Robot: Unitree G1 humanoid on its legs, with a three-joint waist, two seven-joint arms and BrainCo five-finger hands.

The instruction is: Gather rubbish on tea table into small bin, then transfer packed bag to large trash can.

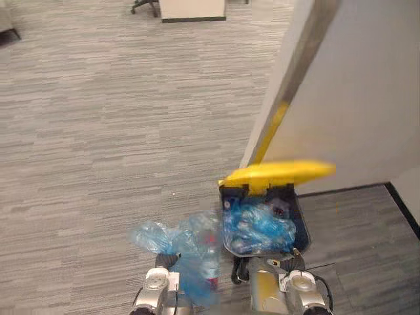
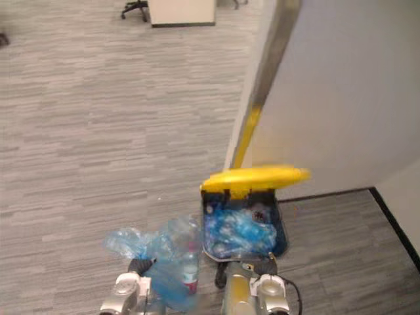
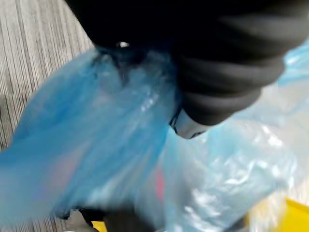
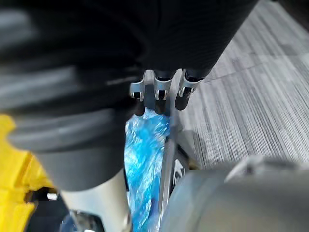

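Grey striped carpet floor (image 1: 98,131) all round, white wall (image 1: 354,98) on the right. Beside the wall, a dark large trash can (image 1: 301,223), yellow lid (image 1: 275,174) raised, blue-bagged rubbish inside. Just left of it, packed bag (image 1: 187,246) bunched tight in left hand (image 1: 165,261). Right hand (image 1: 293,262) at the can's near rim, open and empty.

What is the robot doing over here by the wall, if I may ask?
The robot is at the large trash can, whose yellow lid is up and which has blue plastic inside. Its left hand holds a packed blue bag beside the can, on the can's left, not yet inside it. Its right hand is at the can's near rim.
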